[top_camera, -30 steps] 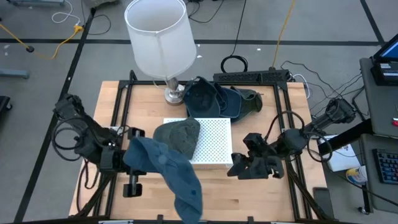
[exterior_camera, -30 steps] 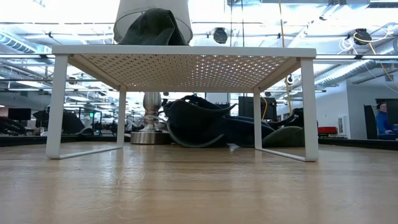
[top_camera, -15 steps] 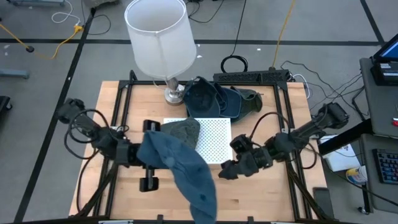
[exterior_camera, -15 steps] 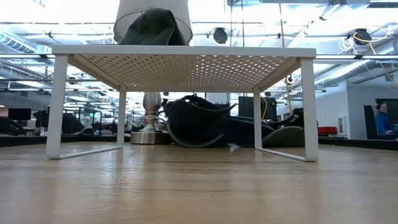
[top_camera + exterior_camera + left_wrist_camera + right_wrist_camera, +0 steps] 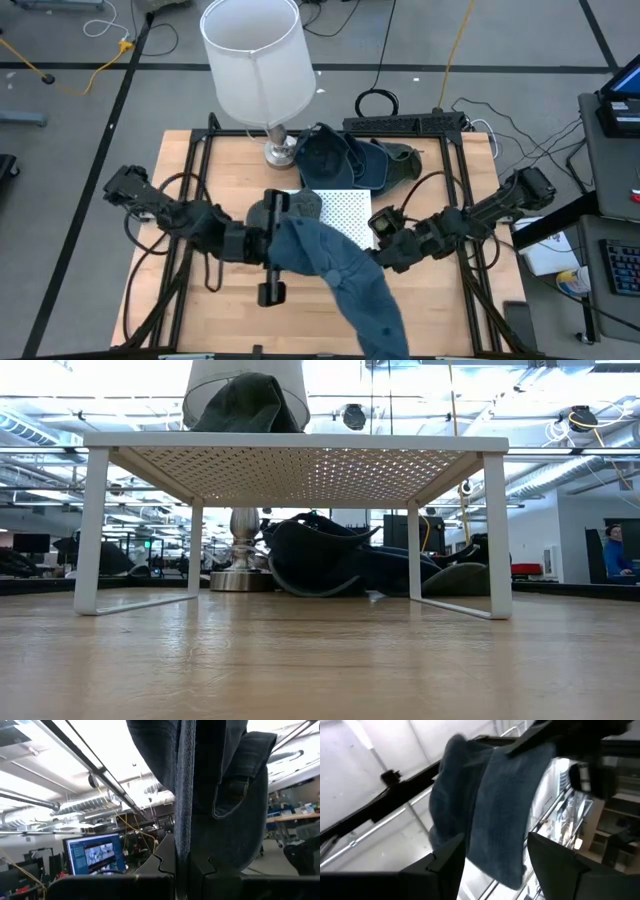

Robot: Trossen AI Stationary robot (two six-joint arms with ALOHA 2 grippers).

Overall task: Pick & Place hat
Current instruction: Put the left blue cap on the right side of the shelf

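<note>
A wooden counter carries a white perforated shelf riser near its middle, standing on thin white legs. Behind the riser, toward the far edge, a lamp stands on a round metal base with a large white shade. A black power strip lies along the far edge of the counter, with a coiled black cable on the floor just beyond it. A yellow cable runs across the floor. In the room beyond, a lit monitor glows.
</note>
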